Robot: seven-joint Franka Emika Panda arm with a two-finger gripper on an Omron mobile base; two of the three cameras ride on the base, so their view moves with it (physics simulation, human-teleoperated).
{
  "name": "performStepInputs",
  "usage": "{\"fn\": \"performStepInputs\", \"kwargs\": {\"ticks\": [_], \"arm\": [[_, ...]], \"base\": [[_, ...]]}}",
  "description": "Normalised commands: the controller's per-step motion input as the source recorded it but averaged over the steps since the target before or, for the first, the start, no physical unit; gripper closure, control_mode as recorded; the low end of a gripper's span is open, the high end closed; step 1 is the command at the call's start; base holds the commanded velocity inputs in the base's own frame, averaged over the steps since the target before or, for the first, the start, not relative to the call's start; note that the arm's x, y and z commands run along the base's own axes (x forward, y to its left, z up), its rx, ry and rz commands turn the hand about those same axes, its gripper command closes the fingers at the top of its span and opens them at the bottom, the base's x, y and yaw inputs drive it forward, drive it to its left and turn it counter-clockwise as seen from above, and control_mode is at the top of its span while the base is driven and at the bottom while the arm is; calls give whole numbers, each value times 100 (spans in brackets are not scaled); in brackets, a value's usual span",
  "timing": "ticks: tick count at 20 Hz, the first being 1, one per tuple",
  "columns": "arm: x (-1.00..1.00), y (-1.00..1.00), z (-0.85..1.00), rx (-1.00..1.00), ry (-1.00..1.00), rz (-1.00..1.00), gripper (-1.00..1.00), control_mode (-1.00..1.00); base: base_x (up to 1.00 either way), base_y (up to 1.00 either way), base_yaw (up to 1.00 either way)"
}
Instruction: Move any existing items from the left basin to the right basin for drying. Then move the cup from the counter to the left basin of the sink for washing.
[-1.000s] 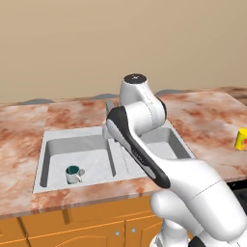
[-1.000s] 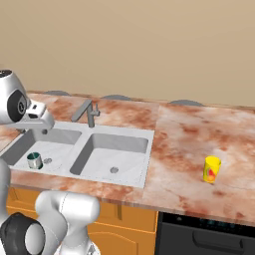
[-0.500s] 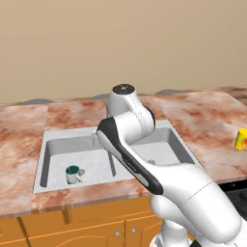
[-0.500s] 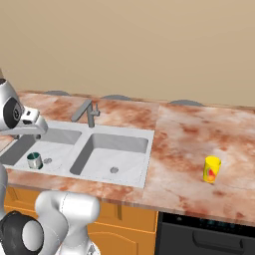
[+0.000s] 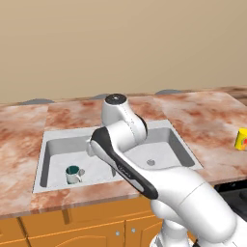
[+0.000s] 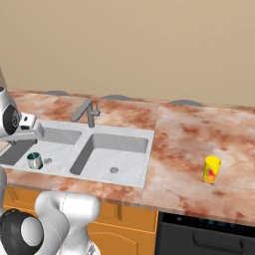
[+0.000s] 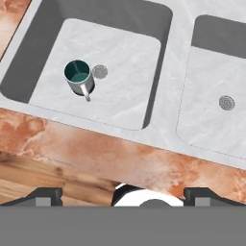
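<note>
The mug (image 7: 79,76) stands upright in the left basin (image 7: 125,57), ahead and left of the gripper (image 7: 123,196), handle toward the bench (image 7: 96,149) edge; jaws spread wide, empty.

The arm (image 5: 125,159) hides the sink's (image 5: 58,140) divider and faucet; the cup (image 5: 241,139) is edge-cropped
</note>
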Motion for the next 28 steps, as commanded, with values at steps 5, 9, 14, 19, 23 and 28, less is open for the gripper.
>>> {"fn": "performStepInputs", "kwargs": {"ticks": [5,9,14,19,23,28], "arm": [[0,12,-29,0,0,7,-100,-100],[0,10,-27,0,0,7,-100,-100],[0,6,-16,0,0,5,-100,-100],[1,1,-9,0,0,3,-100,-100],[12,0,-1,0,0,0,-100,-100],[8,0,0,0,0,0,-100,-100]], "base": [[0,0,0],[0,0,0],[0,0,0],[0,0,0],[0,0,0],[0,0,0]]}}
